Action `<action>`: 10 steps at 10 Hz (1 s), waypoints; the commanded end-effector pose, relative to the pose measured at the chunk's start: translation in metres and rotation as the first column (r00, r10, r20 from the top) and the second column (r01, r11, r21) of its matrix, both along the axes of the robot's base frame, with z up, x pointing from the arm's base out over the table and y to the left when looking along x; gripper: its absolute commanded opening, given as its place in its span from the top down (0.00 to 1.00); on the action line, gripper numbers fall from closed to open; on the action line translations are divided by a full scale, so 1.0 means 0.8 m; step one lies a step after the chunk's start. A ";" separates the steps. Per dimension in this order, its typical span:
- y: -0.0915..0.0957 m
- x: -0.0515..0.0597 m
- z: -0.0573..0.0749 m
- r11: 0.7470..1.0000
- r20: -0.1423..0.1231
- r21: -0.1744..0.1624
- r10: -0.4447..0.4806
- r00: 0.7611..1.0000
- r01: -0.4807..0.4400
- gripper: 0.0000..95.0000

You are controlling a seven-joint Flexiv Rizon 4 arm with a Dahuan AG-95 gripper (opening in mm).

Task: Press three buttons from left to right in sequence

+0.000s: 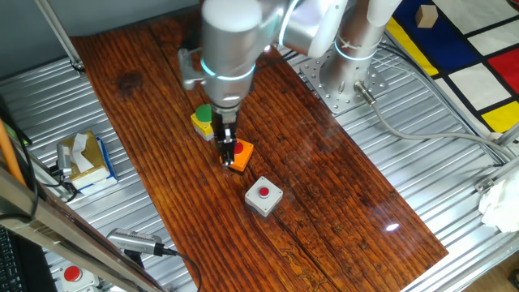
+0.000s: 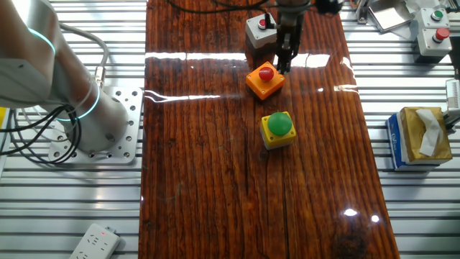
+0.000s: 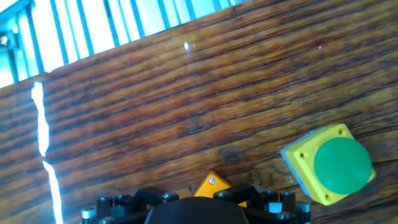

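Observation:
Three button boxes lie in a diagonal row on the wooden board. The yellow box with green cap stands free. The orange box with red cap sits under my gripper, whose dark fingers point straight down beside its cap; only an orange corner shows in the hand view. The grey box with red cap lies beyond it, apart from the gripper. No view shows the fingertips' gap.
The wooden board lies on a ribbed metal table. A tissue box stands beside the board. Whitish button housings sit off the board, another at the table edge. The arm's base stands at the side.

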State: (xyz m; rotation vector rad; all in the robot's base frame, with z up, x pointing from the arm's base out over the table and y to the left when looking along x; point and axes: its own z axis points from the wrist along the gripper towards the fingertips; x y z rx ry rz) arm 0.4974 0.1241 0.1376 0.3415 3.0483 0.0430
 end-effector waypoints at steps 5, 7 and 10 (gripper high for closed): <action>0.005 0.003 0.004 1.000 -0.149 -0.003 0.018 0.989 -0.019 0.20; 0.005 0.003 0.004 1.000 -0.136 -0.007 0.005 0.991 -0.006 0.20; 0.012 -0.002 0.003 1.000 -0.103 -0.007 -0.031 0.994 0.030 0.20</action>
